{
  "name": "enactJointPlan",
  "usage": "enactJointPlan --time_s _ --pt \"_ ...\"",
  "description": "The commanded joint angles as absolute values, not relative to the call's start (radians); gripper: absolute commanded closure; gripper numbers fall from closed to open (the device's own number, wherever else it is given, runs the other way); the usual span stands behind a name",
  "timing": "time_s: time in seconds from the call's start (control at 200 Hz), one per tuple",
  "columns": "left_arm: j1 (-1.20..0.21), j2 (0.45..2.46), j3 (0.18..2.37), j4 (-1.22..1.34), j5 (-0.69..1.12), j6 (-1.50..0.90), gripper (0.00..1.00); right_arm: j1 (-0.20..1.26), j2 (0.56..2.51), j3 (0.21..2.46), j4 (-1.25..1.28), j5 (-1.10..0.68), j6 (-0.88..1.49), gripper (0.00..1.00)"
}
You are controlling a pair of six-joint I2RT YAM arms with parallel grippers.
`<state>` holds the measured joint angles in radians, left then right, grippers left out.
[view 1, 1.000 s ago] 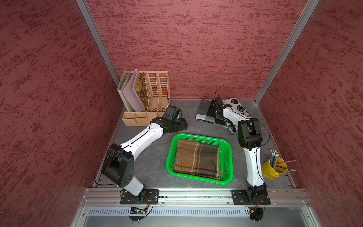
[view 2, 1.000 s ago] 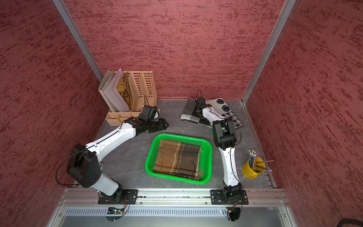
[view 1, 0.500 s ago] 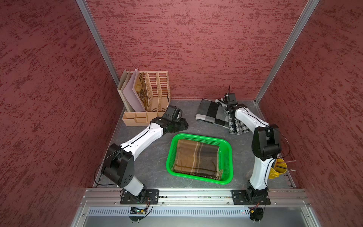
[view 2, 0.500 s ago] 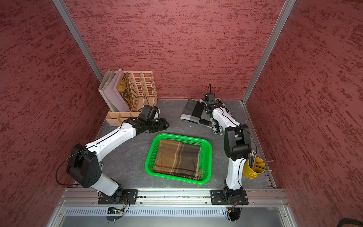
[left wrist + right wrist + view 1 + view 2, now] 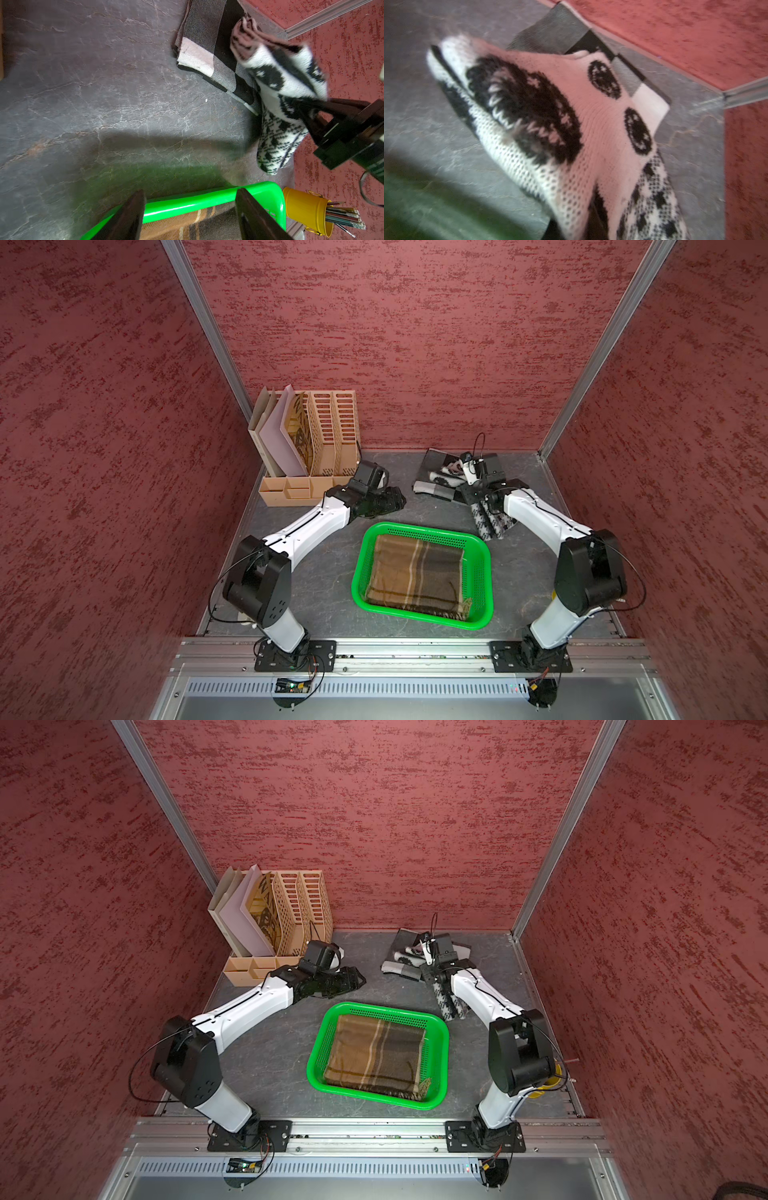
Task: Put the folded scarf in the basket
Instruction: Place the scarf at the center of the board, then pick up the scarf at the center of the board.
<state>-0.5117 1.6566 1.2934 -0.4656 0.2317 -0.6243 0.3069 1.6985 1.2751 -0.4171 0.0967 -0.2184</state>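
The green basket (image 5: 424, 527) (image 5: 384, 1007) sits mid-table, and a folded brown plaid scarf (image 5: 415, 576) (image 5: 374, 1058) lies flat inside it. My left gripper (image 5: 395, 499) (image 5: 190, 193) is open and empty, low over the basket's (image 5: 207, 199) far left rim. My right gripper (image 5: 476, 491) (image 5: 432, 973) (image 5: 311, 112) is shut on a black-and-white knitted scarf (image 5: 489, 522) (image 5: 550, 124). That scarf hangs above the table behind the basket's far right corner. It hides the right fingers in the right wrist view. A folded grey, black and white checked scarf (image 5: 432, 489) (image 5: 207, 52) lies under it at the back.
A tan slotted file organizer (image 5: 316, 439) with folders stands at the back left, close behind my left wrist. A yellow cup of pencils (image 5: 305, 212) (image 5: 552, 1081) stands at the right edge behind my right arm. Red walls enclose the table on three sides.
My right arm has swung its elbow out to the right and pulled the knitted scarf up off the checked one, toward the basket. The left arm has stayed in place.
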Motion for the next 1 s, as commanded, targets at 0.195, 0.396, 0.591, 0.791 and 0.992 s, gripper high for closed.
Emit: enactJointPlan --time_s 0.195,0.396,0.591,0.791,0.992 --pt "-0.514 1.905 1.507 -0.399 0.329 -0.638 0.24 0.368 1.735 1.218 -0.387 -0.110 -0.214 1.00" --pt "-0.515 2.046 1.627 -0.387 0.347 -0.611 0.23 0.383 1.745 1.186 -0.387 -0.112 -0.228 1.00" --pt "-0.511 2.102 1.652 -0.337 0.415 -0.628 0.19 0.388 1.806 1.231 -0.438 -0.126 -0.241 1.00" --pt "-0.508 2.112 1.653 -0.319 0.417 -0.640 0.17 0.389 1.783 1.211 -0.421 -0.138 -0.189 0.47" --pt "-0.505 2.200 1.759 -0.455 0.385 -0.567 0.17 0.377 1.697 1.214 -0.417 -0.125 -0.017 0.23"
